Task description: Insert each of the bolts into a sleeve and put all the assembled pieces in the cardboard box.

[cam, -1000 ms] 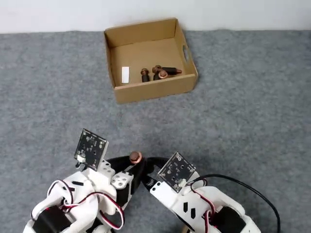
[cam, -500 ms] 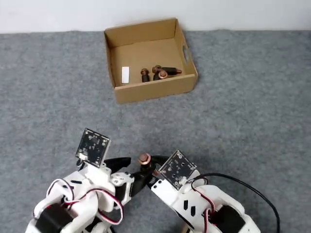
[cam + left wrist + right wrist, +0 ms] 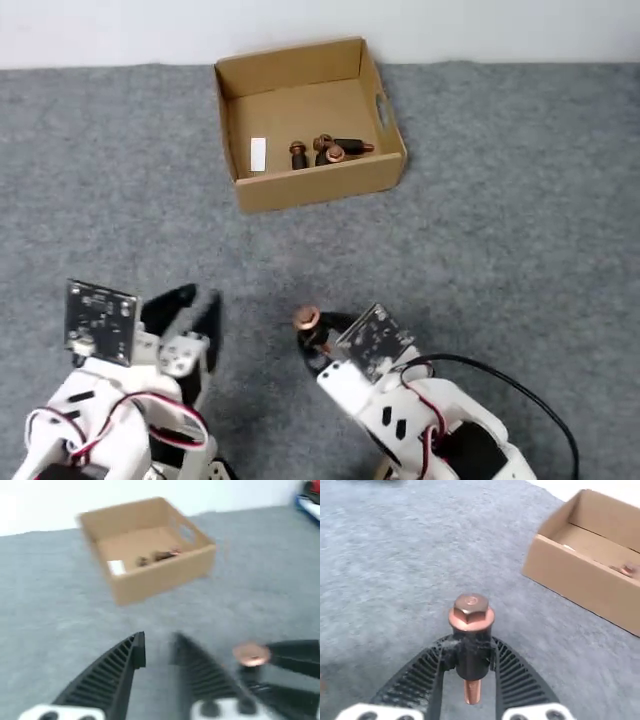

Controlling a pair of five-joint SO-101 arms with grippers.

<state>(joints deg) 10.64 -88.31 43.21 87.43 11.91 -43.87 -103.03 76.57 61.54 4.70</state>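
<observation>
Right wrist view: right claw [image 3: 469,650] is clamped on the black sleeve [image 3: 471,662] with the copper bolt [image 3: 471,612] seated through it, upright over the near counter [image 3: 380,555]. Left claw [image 3: 159,647] is spread and empty, to its left. Insertion looks done. Next: carry the piece far to the cardboard box [image 3: 310,190] and release it over the assembled pieces [image 3: 330,150] inside.

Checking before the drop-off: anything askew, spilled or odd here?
Nothing stands out. The right gripper is shut on a sleeve with its bolt seated through it. The left gripper is open and empty. The cardboard box sits upright with assembled pieces lying inside, none spilled on the table.
</observation>
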